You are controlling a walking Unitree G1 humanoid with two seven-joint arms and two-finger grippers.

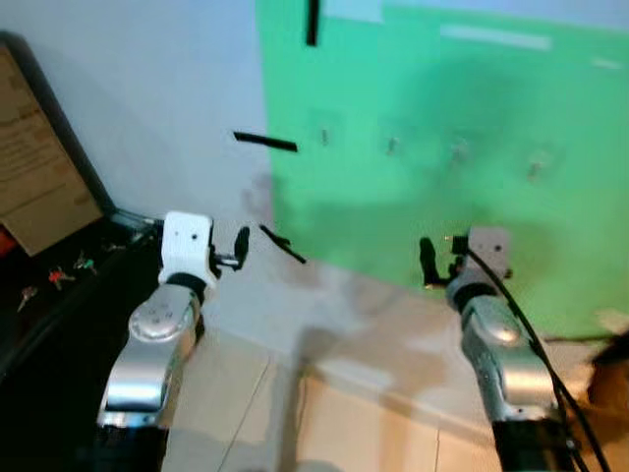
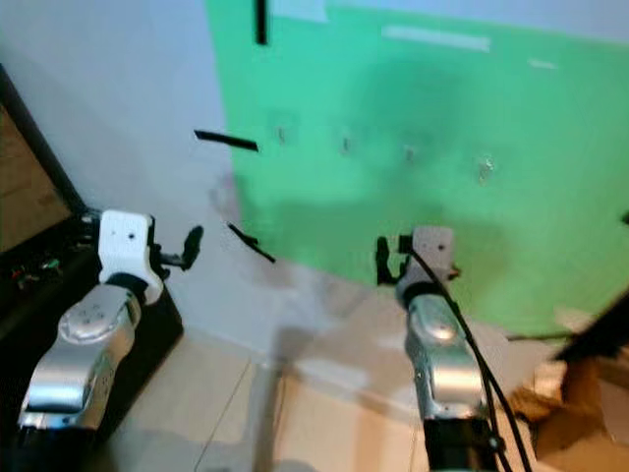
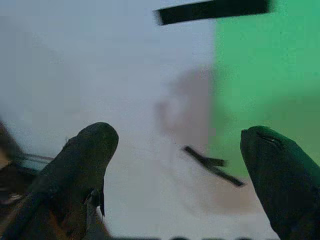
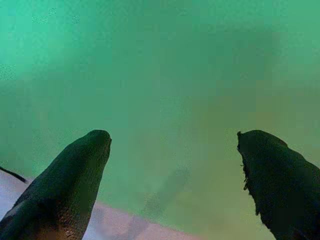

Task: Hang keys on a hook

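Starting nearest the robot, both silver arms are raised in front of the body, and neither carries anything. The left end effector (image 1: 241,250) has its two black fingers spread apart with nothing between them, as the left wrist view confirms; it points toward the white wall. The right end effector (image 1: 428,264) is likewise spread and empty, facing the green panel (image 1: 472,197). To the robot's left, a dark bench (image 1: 59,305) holds several small items that look like keys (image 1: 61,277), red and green tabs among them, though blur prevents a firm count; they lie well apart from both end effectors. Farther off, a row of small hooks (image 1: 391,146) is fixed to the green panel, and none appears to carry anything. Assessment: no key is grasped and none is hung. Pickup, carry and hanging all remain outstanding.
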